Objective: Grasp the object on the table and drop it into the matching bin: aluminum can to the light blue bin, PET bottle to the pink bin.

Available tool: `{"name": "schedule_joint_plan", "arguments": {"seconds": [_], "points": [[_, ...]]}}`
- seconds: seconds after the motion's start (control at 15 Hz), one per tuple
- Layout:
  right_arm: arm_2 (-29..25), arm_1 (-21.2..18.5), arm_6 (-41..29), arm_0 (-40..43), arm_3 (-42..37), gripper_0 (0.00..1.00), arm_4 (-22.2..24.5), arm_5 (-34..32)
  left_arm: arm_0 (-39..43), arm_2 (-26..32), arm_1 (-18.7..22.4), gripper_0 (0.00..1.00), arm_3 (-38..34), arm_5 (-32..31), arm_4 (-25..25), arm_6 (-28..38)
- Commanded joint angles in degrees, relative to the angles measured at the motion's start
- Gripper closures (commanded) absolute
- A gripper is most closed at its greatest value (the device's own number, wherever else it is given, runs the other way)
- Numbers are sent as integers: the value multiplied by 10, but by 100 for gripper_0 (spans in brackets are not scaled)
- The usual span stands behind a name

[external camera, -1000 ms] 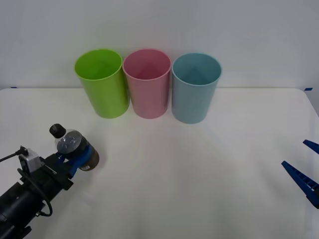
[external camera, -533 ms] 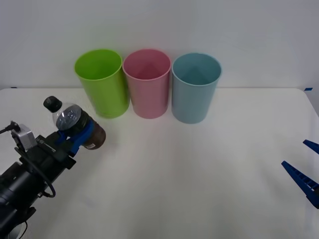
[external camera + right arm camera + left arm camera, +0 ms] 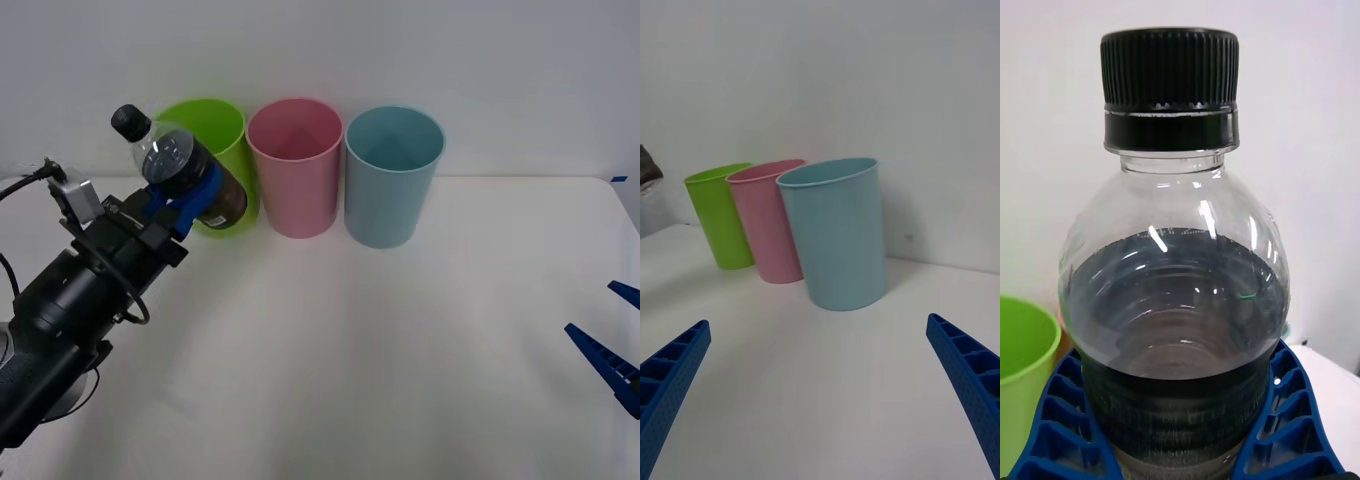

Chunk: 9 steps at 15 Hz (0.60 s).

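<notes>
— Where's the bottle (image 3: pixel 180 170)?
— Clamped in the left pincer (image 3: pixel 185 195), up off the desk (image 3: pixel 400 340), in front of the green bin (image 3: pixel 225 125), left of the pink bin (image 3: pixel 296 167).
— And the right pincer (image 3: pixel 612 352)?
— Wide apart, far right of the pink bin.

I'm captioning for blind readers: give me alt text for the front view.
The left gripper holds the bottle aloft before the green bin. The pink bin and blue bin stand beside it on the table; the right gripper waits open.

light: bright, even, diffuse; shadows: soft, faint on table (image 3: pixel 400 340); glare: small highlights on PET bottle (image 3: pixel 1176 300); focus: sharp
</notes>
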Motion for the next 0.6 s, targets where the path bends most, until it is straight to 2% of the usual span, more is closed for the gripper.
{"name": "schedule_joint_plan", "arguments": {"seconds": [0.07, 0.33, 0.6], "points": [[0, 0, 0, 0, 0, 0, 0, 0, -49, -18, 9, 100, -13, 53, -16, 58], [0, 0, 0, 0, 0, 0, 0, 0, -124, -64, 12, 100, -10, 141, -26, 71], [0, 0, 0, 0, 0, 0, 0, 0, -207, -109, 12, 100, 45, 207, -46, 64]]}}
